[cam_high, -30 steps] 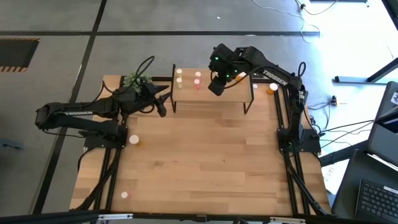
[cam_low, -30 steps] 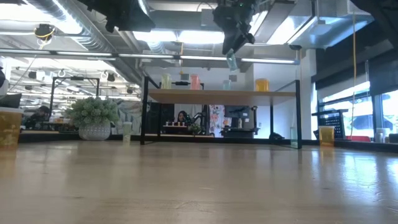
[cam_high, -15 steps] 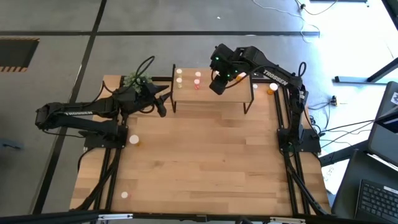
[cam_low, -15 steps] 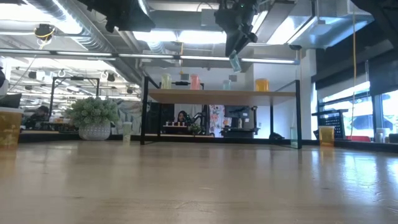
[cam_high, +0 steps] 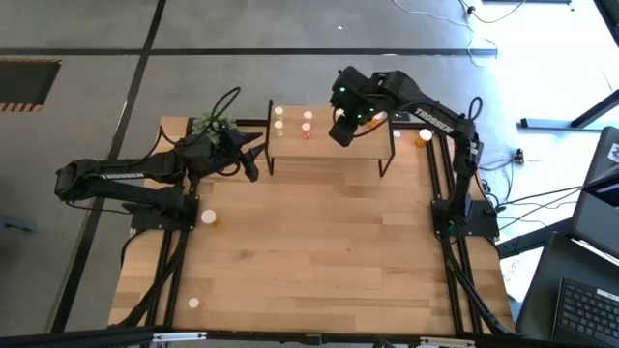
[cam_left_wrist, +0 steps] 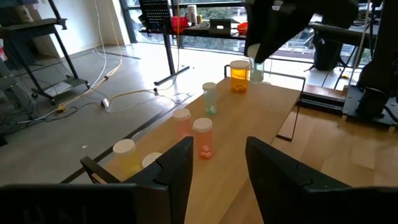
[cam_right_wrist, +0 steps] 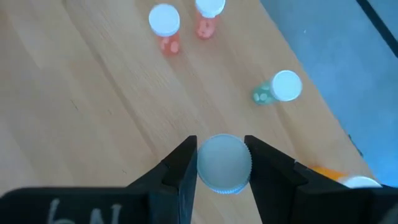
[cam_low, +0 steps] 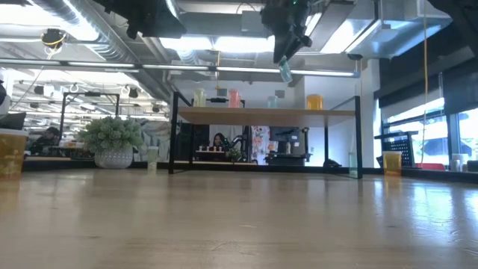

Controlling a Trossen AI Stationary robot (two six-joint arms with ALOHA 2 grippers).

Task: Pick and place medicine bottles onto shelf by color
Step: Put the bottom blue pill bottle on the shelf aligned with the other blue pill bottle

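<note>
The medicine bottles (cam_left_wrist: pixel 203 137) were partly sorted: yellowish, pink, green and orange ones stood on the shelf (cam_high: pixel 363 148). Another green bottle (cam_right_wrist: pixel 223 163) was held above it in the right gripper (cam_right_wrist: pixel 219 163). Several bottles (cam_high: pixel 207 217) remained on the table (cam_high: pixel 319 251). The left gripper (cam_left_wrist: pixel 216 163) waited beside the shelf, jaws apart and empty.

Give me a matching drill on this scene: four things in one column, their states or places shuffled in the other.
1. right gripper
2. left gripper
3. orange bottle
4. plant

A. standing on the shelf
B. potted, on the table
C. shut on a green bottle
D. open, empty

Pairs: 1-C, 2-D, 3-A, 4-B
</note>
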